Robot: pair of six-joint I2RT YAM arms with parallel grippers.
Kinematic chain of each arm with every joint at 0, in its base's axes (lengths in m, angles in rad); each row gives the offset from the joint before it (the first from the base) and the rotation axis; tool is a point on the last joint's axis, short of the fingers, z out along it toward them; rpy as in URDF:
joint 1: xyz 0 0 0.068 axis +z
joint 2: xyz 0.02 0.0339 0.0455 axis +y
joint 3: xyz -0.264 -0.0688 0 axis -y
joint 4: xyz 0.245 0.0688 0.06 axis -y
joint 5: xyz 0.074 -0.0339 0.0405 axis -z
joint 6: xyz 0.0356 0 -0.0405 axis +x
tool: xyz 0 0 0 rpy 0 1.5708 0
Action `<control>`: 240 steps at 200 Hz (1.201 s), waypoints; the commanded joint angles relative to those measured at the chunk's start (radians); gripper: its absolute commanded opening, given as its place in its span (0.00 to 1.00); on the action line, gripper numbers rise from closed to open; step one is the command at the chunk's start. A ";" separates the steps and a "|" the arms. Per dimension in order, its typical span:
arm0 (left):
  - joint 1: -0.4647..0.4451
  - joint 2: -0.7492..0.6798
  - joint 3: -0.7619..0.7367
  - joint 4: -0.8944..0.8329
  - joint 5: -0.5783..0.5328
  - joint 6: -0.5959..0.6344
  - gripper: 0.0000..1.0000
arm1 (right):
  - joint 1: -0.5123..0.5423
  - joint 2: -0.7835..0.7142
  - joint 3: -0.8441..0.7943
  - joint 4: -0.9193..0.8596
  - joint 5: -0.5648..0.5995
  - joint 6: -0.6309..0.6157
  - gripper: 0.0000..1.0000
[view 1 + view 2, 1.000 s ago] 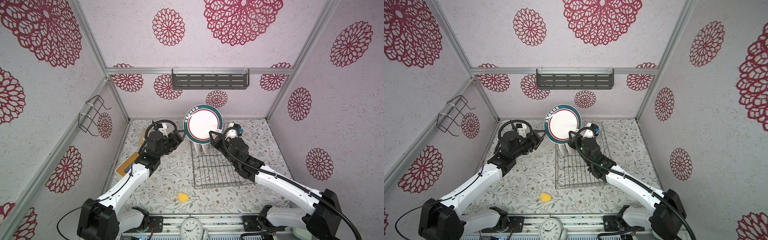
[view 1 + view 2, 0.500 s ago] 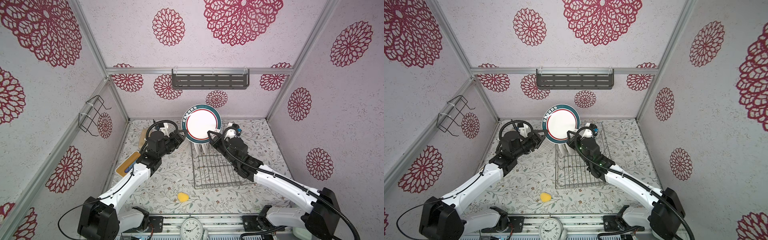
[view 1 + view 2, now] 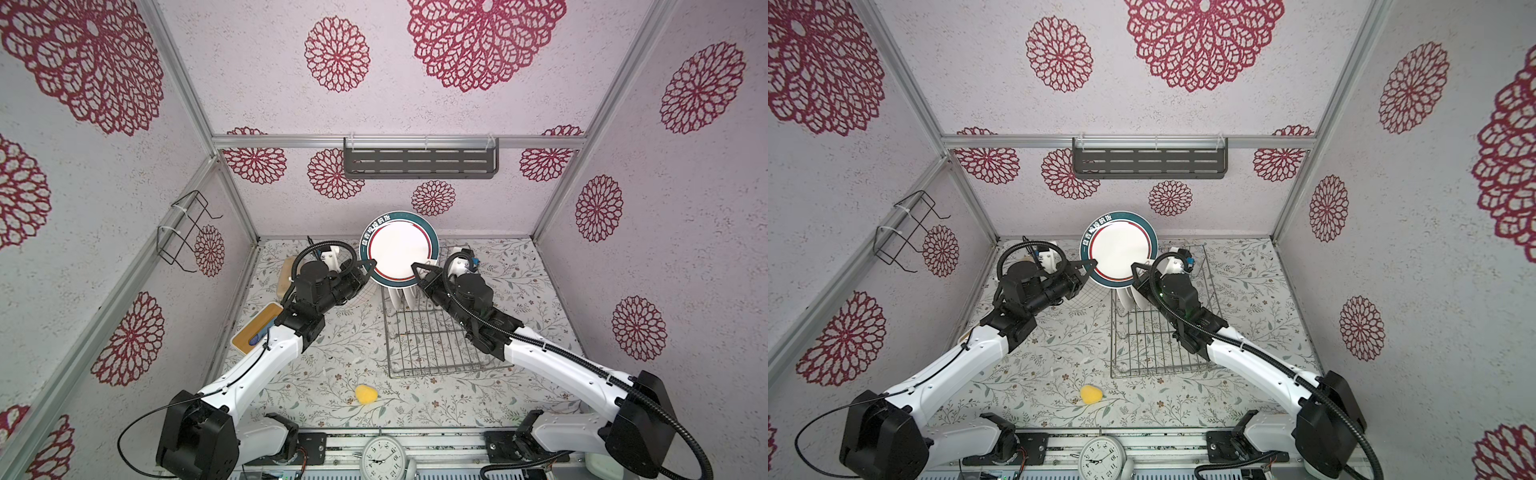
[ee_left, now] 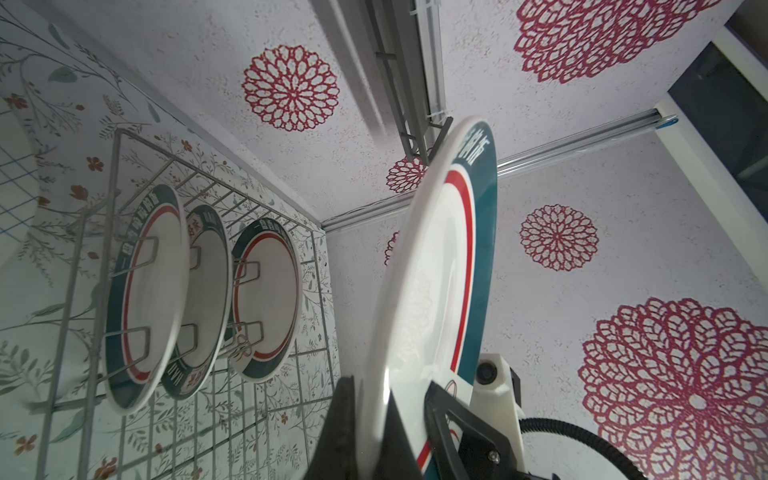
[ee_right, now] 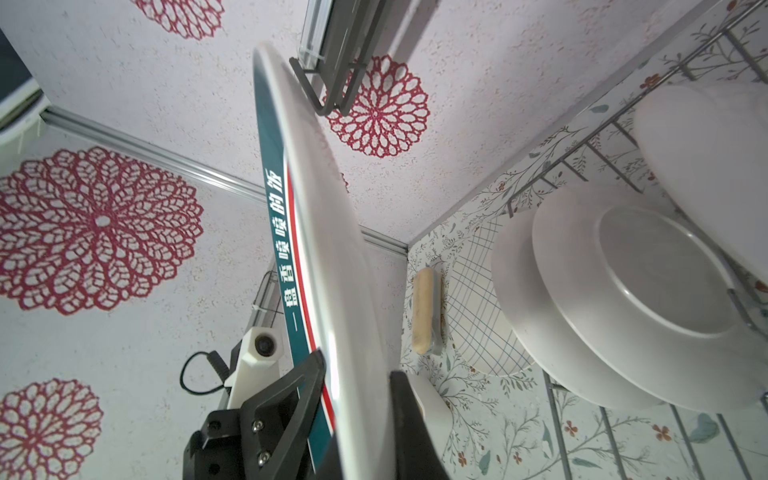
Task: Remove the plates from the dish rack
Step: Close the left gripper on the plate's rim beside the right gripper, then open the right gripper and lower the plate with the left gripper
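Observation:
A white plate [image 3: 399, 249] [image 3: 1119, 249] with a dark green rim band hangs upright in the air above the back of the dish rack [image 3: 432, 332] [image 3: 1158, 332]. My left gripper [image 3: 372, 264] [image 4: 372, 424] is shut on its left rim. On the lower right rim my right gripper [image 3: 415, 268] [image 5: 365, 424] is shut too. Three green-rimmed plates [image 4: 141, 299] [image 4: 208, 291] [image 4: 266, 291] stand between the rack's prongs. A large plate with thin grid lines [image 5: 478, 299] [image 3: 1084, 299] lies on the table left of the rack, partly under my left arm.
A tan block [image 3: 286, 274] and a brown tray with a blue thing in it lie at the left wall. A yellow lump [image 3: 365, 394] sits on the table in front of the rack. A dark slotted shelf [image 3: 419, 162] hangs on the back wall, a black wire holder [image 3: 183, 232] on the left wall.
My left gripper has moved in to the plate's left rim and shut on it. The plate has shifted slightly left in my right gripper's hold.

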 commanded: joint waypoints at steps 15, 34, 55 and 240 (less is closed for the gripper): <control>-0.007 -0.003 0.002 -0.029 -0.024 0.024 0.00 | -0.002 -0.047 0.008 0.117 -0.038 -0.007 0.30; -0.004 -0.016 0.001 -0.035 -0.027 0.024 0.00 | -0.009 -0.060 -0.007 0.114 -0.038 -0.007 0.49; 0.003 -0.049 0.004 -0.090 -0.052 0.046 0.00 | -0.029 -0.090 -0.028 0.076 -0.031 -0.010 0.67; 0.250 -0.352 -0.432 -0.509 -0.176 0.136 0.00 | -0.094 -0.025 0.171 -0.777 0.326 -0.580 0.77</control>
